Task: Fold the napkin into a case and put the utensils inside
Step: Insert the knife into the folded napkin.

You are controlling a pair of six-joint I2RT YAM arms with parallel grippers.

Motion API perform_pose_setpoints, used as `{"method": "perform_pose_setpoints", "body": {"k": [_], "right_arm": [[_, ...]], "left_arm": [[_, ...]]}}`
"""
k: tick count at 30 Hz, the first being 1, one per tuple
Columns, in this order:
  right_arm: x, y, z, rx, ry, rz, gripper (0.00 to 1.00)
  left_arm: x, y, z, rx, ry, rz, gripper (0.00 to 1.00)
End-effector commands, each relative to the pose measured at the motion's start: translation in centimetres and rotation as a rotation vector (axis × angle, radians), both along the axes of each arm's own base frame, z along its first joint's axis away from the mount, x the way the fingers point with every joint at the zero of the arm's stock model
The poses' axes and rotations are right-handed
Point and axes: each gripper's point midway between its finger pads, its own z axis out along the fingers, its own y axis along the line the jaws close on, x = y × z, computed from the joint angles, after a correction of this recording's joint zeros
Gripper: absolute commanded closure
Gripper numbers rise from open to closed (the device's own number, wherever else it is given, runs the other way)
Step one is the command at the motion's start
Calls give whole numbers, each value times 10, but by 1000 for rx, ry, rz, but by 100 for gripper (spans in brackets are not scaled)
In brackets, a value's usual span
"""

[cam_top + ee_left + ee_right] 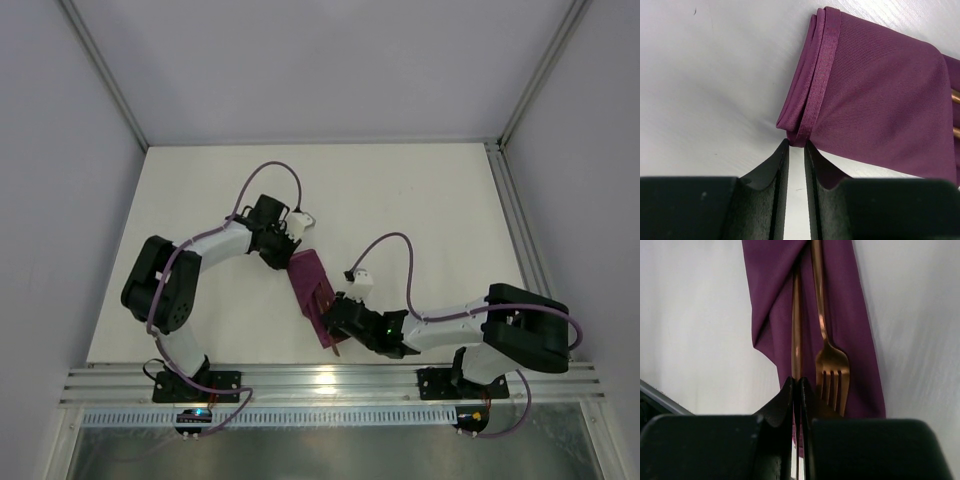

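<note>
The napkin [308, 282] lies as a narrow magenta-purple case slanting across the white table between my two grippers. My left gripper [291, 251] is at its far end, and in the left wrist view its fingertips [785, 150] pinch the hemmed corner of the case [875, 95]. My right gripper [336, 318] is at the near end. In the right wrist view it [800, 382] is shut on the thin copper knife [796, 330], which runs up into the cloth [770, 300]. The copper fork [831, 365] lies beside the knife, tines toward the camera, handle tucked under the fold.
A ribbed aluminium rail [330, 380] runs along the table's near edge, just in front of the case's near end. Metal frame posts [520, 230] border the table [420, 200] on the right and at the back. Purple cables [400, 260] loop above both arms.
</note>
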Motion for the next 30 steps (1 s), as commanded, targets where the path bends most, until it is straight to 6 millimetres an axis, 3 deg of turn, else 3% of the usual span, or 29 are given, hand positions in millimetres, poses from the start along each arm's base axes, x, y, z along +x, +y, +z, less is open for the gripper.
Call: {"method": "perform_pose_setpoints", "body": {"k": [1,11,15,19,26,30], "right_arm": [[25,31,35,93,-92,-15,96],[51,38,29,87,-81,25,96],[49,45,15,78,-47,34,96],[57,39,3,72,-39,-9,96],[59,45,7,-7,-53,52,96],[51,41,8,-62,-36,94,77]], "left_arm": [[4,-7,12,-45,-41,-8,81],[8,-8,16,-46,-58,-3,82],[8,-7,17,-46,-60,-4,82],[7,-7,15,-43,-55,-5,82],[8,-7,15,-43,-58,-5,82],[8,-5,14,-34,-60,-2,83]]}}
